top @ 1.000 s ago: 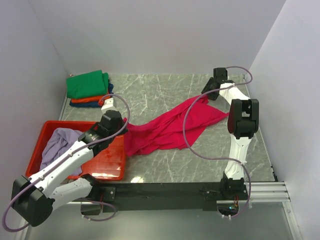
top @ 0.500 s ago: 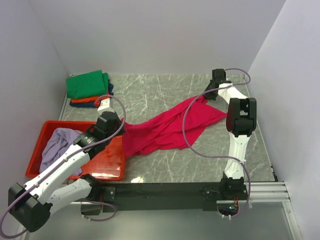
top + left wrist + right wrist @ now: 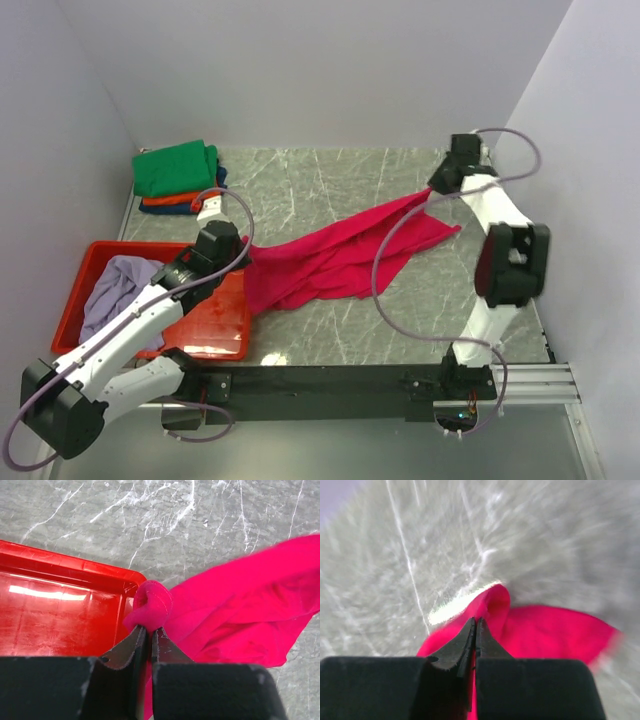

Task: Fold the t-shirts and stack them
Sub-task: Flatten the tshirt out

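Both my pincers are clamped tight on the crimson-pink shirt (image 3: 340,255), one at each end. My left pincer (image 3: 149,630) pinches a bunched roll of its edge just beside the corner of the red tray (image 3: 215,325). My right pincer (image 3: 475,625) has its jaws closed on a raised fold of the cloth at the far right of the bench (image 3: 320,180). Between the two grips the shirt lies in a rumpled diagonal band across the middle.

I judge this to be the spreading-out step: the shirt is caught at two points but not yet flat, so no fold can start. The next move probably calls for drawing my pincers apart to take up the slack, then laying the cloth smooth on open bench, clear of the tray's rim.

The lavender shirt (image 3: 120,285) sits crumpled in the tray. In the far left corner a green shirt (image 3: 175,168) lies folded on top of an orange one (image 3: 165,200), with dark blue showing at the pile's edge.

The bench is grey marble-patterned, smooth and flat. Plain pale walls (image 3: 300,70) close it in on three sides.
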`<state>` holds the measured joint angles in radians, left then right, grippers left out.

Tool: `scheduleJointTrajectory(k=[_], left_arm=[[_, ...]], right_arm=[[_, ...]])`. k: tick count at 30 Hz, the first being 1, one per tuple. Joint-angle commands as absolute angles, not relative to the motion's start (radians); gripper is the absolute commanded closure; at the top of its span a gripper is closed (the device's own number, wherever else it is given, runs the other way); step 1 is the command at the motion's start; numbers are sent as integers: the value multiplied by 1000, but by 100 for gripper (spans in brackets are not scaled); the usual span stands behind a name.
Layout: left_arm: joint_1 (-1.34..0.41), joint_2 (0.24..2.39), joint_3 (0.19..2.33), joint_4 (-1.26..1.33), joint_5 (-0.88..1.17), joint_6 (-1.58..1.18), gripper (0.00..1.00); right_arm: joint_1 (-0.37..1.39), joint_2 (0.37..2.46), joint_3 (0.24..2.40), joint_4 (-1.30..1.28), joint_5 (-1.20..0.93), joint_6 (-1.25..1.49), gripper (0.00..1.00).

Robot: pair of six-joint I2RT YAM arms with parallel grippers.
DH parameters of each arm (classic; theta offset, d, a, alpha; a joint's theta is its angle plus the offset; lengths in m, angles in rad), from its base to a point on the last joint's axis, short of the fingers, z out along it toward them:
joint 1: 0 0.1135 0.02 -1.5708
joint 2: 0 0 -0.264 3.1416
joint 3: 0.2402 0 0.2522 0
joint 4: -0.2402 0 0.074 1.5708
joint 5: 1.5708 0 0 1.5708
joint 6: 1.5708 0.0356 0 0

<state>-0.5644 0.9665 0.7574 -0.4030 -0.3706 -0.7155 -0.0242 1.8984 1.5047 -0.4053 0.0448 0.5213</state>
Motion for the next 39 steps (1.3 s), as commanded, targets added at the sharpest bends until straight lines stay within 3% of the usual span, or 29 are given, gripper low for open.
scheduleJointTrajectory(k=[1,8,13,16,17,20,23,30,39], left_arm=[[-551,985,804,-335,-362,-686,92],[-512,1130,866,-198,-239,-664,93],[-488,1330,934,-91,-126,-637,94],[-483,1443,980,-58,-57,-608,77],[-483,1466,991,-42,-52,-597,55],[-482,1525,999,-52,-58,-592,29],[-483,1513,939,-17,-37,-604,21],[-485,1574,858,89,104,-649,29],[-518,1661,842,147,134,-684,28]], right_arm=[[-81,1654,1396,-336,115,482,100],[-187,1300,1131,-325,219,463,100],[-330,1172,1118,-380,229,416,100],[-396,1151,1129,-408,244,400,100],[-406,1138,1118,-405,238,400,100],[-413,1127,1094,-384,200,405,100],[-413,1134,1094,-387,198,403,100],[-413,1129,1089,-374,160,405,100],[-413,1131,1085,-370,117,407,100]])
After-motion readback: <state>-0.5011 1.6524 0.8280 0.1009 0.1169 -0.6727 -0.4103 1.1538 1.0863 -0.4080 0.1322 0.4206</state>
